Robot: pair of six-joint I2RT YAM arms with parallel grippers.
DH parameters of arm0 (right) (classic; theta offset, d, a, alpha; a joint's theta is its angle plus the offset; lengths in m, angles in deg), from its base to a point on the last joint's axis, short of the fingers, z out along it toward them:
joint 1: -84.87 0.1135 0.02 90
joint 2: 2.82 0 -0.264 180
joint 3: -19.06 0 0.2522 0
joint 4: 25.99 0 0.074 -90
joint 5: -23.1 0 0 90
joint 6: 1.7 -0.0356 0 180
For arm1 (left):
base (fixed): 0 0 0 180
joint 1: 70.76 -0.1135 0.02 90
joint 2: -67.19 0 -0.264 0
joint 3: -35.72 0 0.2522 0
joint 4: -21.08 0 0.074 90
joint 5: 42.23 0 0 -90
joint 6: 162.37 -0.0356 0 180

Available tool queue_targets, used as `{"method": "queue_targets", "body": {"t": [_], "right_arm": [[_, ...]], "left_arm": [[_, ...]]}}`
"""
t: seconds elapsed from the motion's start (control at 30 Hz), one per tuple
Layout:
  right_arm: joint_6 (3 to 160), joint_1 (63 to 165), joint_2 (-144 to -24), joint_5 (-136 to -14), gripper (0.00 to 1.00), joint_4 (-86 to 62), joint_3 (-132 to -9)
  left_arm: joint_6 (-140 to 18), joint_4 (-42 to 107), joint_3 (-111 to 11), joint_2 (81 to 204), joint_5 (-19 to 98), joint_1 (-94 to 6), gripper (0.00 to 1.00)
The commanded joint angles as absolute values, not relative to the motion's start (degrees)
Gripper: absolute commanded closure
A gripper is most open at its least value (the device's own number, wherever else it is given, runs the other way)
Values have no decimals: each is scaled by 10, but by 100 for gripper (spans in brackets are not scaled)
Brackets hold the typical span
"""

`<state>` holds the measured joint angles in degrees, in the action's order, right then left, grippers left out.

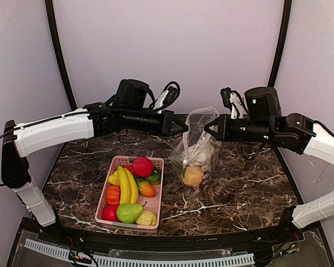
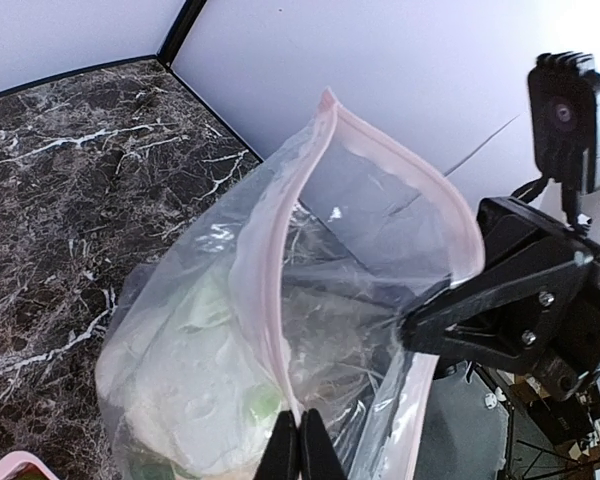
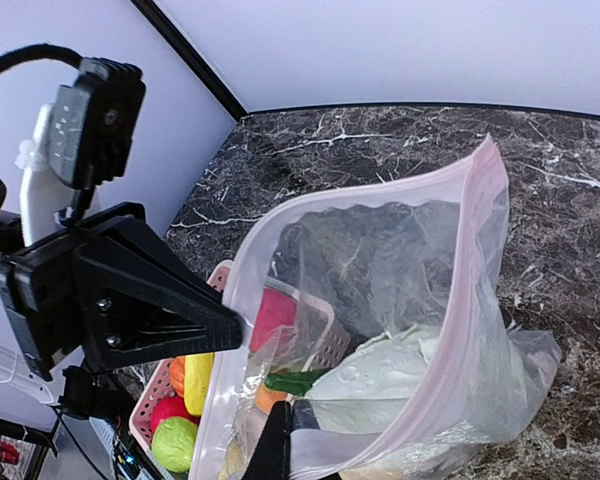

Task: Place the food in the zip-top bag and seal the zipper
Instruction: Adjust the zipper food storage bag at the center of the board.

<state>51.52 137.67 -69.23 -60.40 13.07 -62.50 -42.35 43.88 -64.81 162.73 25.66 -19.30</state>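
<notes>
The clear zip-top bag (image 1: 196, 146) stands upright right of the basket, its mouth held up between my two grippers. My left gripper (image 1: 185, 127) is shut on the mouth's left edge. In the left wrist view its tips (image 2: 300, 442) pinch the pale pink zipper (image 2: 252, 290). My right gripper (image 1: 207, 128) is shut on the opposite edge, and its tips (image 3: 295, 432) clamp the rim there. The mouth gapes open in a wide loop (image 3: 492, 210). Inside lie a pale white-green cabbage (image 3: 405, 368) and a yellow-orange ball (image 1: 193, 176).
A pink slatted basket (image 1: 118, 160) sits left of the bag with a red fruit (image 1: 143, 166), a banana (image 1: 126, 184), a green fruit (image 1: 129, 212) and several other toys. Dark marble table (image 1: 245, 194); black enclosure posts stand at the back corners.
</notes>
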Motion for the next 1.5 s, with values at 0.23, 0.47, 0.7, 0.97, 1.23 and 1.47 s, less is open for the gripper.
{"method": "queue_targets", "body": {"t": [0.23, 0.47, 0.7, 0.97, 1.23, 1.47], "right_arm": [[536, 1374, -696, -609, 100, 114, -660], [512, 1374, -725, -629, 100, 99, -611], [510, 1376, -769, -703, 100, 65, -597], [520, 1380, -772, -718, 100, 56, -598], [524, 1380, -772, -722, 100, 55, -595], [524, 1380, -782, -730, 100, 52, -596]], "left_arm": [[-427, 441, -608, 1589, 258, -202, 99], [-424, 439, -500, 1548, 314, -202, 99], [-427, 452, -444, 1501, 353, -203, 91], [-400, 442, -373, 1421, 390, -203, 49], [-377, 540, -311, 1363, 487, -204, 32], [-376, 555, -299, 1375, 499, -235, 19]]}}
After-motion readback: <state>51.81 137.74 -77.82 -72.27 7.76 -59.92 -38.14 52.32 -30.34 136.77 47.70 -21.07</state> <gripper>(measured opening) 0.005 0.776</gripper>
